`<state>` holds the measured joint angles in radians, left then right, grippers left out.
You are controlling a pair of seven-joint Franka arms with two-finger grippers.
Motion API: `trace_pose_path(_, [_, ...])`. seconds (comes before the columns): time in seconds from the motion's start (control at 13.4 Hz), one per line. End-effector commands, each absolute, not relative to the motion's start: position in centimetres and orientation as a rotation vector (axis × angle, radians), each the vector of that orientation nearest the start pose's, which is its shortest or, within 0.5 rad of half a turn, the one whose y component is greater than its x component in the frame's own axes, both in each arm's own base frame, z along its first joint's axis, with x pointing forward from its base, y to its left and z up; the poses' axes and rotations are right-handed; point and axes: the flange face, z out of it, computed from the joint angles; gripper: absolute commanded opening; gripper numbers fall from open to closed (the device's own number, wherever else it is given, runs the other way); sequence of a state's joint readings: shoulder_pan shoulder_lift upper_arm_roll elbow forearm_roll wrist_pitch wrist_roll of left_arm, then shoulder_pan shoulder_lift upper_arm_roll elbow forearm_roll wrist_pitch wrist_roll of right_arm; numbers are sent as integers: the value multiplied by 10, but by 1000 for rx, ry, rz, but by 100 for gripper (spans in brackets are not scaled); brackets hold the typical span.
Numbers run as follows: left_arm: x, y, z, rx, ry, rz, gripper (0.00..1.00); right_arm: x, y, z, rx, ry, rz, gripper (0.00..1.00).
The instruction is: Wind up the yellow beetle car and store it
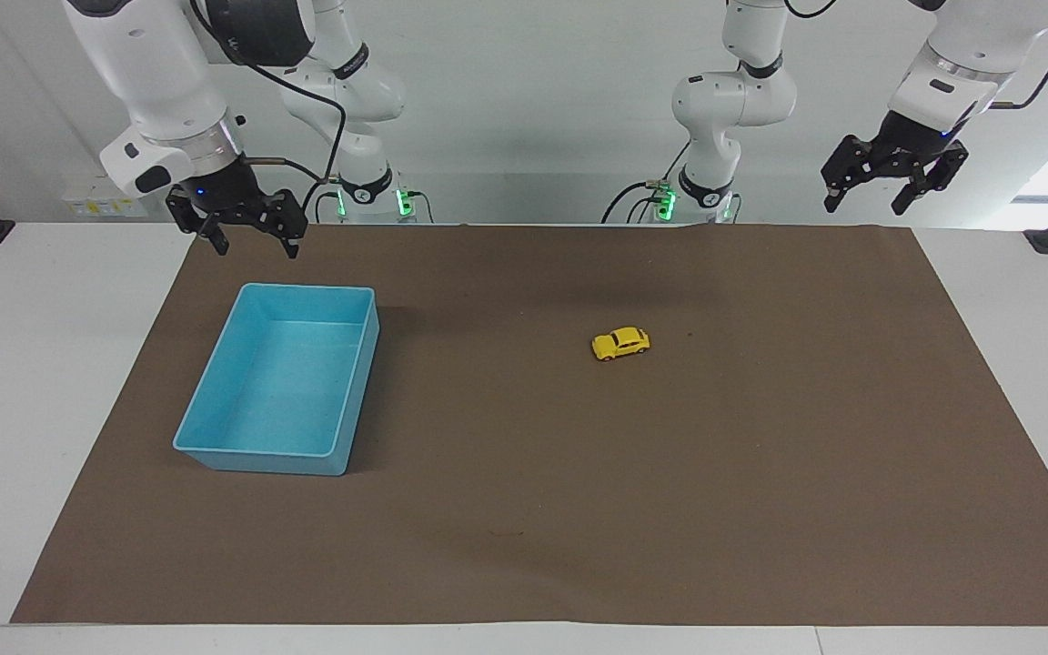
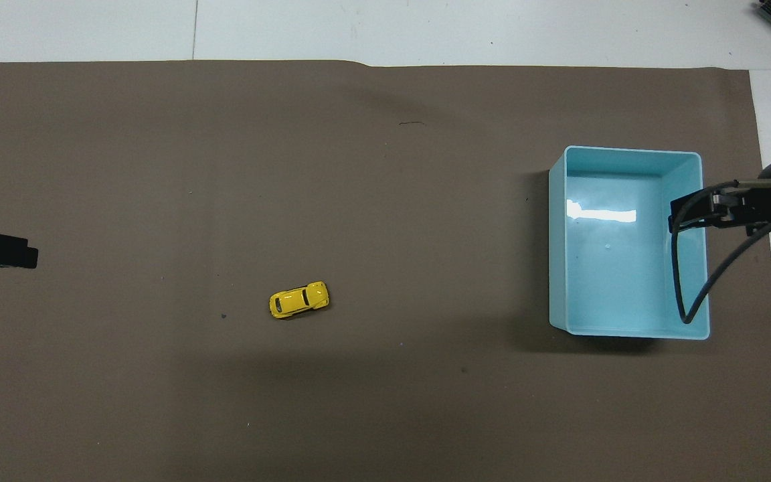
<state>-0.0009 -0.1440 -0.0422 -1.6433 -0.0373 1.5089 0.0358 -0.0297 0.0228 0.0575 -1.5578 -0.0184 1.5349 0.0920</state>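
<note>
Nothing started yet: yellow beetle car (image 1: pixel 620 344) sits mid-mat, blue bin (image 1: pixel 215 400) empty, left gripper (image 1: pixel 893 184) & right gripper (image 1: pixel 235 227) up at robots' edge, fingers wide; next, grasp car.

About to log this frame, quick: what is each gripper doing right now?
Left gripper: open, empty, raised at its own end of the table.
Right gripper: open, empty, raised by the light blue plastic bin.

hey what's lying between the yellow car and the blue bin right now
Nothing: between the yellow beetle car and the blue bin only bare brown mat shows, clearest overhead.
</note>
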Motion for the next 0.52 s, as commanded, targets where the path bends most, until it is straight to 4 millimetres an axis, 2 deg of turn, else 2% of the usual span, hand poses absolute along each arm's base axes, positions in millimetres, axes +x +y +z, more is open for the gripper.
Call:
trace_pose_path(0.0, [496, -25, 660, -3174, 116, 0, 100, 554, 11, 619, -3143, 82, 67, 100])
trace_pose_path(0.45, [496, -25, 653, -3174, 112, 22, 100, 554, 10, 619, -3142, 84, 65, 100])
